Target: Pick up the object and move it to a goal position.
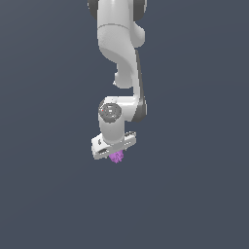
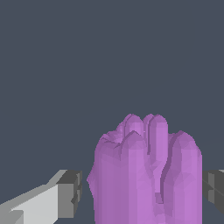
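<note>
Simulated scene with a plain dark grey-blue ground. White robot arm [image 1: 120, 58] reaches down from the far side, its white tool [image 1: 115, 151] angled near the scene's middle. Small bright purple lumpy blob [image 1: 116, 157] sits directly under the tool. From the wrist, the blob [image 2: 146, 173] fills the space between two grey fingertips [image 2: 70, 194], with a gap on one side, so the tool appears open, not yet gripping. Lifting and carrying to the goal remain; no goal marker is visible.

I'm seeing the hand [image 1: 115, 154] hiding most of the object [image 1: 116, 157]; wrist view is cropping its base and one finger [image 2: 214, 189].
</note>
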Robot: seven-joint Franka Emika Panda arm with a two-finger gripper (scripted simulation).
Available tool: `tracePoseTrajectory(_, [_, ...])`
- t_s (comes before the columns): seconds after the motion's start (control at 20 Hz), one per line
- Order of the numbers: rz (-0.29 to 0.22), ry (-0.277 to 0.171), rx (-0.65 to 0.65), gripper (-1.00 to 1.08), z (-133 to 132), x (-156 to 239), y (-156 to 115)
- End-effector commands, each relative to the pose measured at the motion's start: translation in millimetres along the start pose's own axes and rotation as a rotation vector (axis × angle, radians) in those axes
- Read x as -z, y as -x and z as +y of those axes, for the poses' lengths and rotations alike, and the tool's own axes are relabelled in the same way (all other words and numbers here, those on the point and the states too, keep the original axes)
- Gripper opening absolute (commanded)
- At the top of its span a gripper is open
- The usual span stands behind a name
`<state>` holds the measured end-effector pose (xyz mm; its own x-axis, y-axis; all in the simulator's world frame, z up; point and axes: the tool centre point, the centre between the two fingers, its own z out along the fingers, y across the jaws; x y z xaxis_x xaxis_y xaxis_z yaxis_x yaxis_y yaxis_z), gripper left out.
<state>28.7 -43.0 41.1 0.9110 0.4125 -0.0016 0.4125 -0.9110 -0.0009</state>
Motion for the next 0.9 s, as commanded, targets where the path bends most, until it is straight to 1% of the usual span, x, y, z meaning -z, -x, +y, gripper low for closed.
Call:
tracePoseTrajectory(0.0, [0.002, 0.001, 0.000, -1.00, 0, -1, -1])
tracePoseTrajectory(0.55, [0.003, 0.002, 0.000, -1.00, 1, 1, -1])
tracePoseTrajectory(0.85, [0.003, 0.002, 0.000, -1.00, 10, 12, 8])
